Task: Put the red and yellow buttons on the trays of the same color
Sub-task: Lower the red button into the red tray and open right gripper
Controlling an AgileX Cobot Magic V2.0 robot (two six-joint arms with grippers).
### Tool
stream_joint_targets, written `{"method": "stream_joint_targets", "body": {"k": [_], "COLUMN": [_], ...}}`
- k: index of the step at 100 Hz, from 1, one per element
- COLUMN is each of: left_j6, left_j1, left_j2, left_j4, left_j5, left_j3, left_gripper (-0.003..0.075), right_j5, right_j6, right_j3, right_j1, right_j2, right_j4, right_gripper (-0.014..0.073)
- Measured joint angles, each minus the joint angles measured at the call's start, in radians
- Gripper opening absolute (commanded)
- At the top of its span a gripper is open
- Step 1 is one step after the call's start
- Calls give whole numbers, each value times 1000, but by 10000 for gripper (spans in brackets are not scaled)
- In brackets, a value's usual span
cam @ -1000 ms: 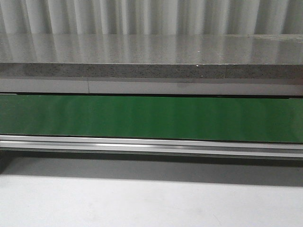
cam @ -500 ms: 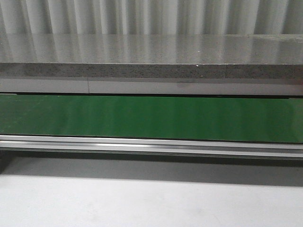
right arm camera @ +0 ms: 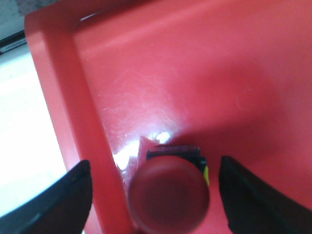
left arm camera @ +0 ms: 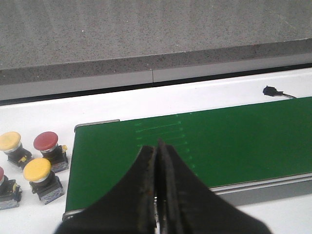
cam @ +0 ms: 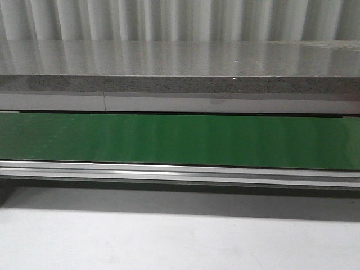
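In the right wrist view a red button (right arm camera: 168,194) stands inside the red tray (right arm camera: 204,73), close against its rim (right arm camera: 68,112). My right gripper (right arm camera: 155,197) is open, one finger on each side of the button and neither touching it. In the left wrist view my left gripper (left arm camera: 157,146) is shut with nothing in it, above the green belt (left arm camera: 234,141). Beside the belt's end stand two yellow buttons (left arm camera: 37,169) (left arm camera: 9,141), a red button (left arm camera: 46,141) and part of another red button (left arm camera: 1,176). The yellow tray is out of view. Neither gripper shows in the front view.
The front view holds only the green conveyor belt (cam: 180,140), its metal rail (cam: 180,171), a grey speckled counter (cam: 180,67) and a pale corrugated backdrop behind, and a white table surface (cam: 180,242) in front. A small black connector with a cable (left arm camera: 270,90) lies on the white surface past the belt.
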Motion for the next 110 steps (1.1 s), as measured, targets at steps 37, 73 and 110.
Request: {"method": "stream_joint_targets", "body": {"k": [37,73,110], "left_j6": [0,0,0], "left_j1": [0,0,0], "left_j2": [0,0,0], "left_j4": [0,0,0], "left_j5": [0,0,0], "left_j3": [0,0,0], "left_gripper": [-20,-20,-20], "right_j5": [-78,-126,-148], "right_j6": [-48,-52,-53], "right_j3": [178,504,779], "right_j1": [54,277,517], "right_j2": [-293,-602,-956], "right_j4": [0,-3,-12], "right_gripper": [-65,-67,-67]}}
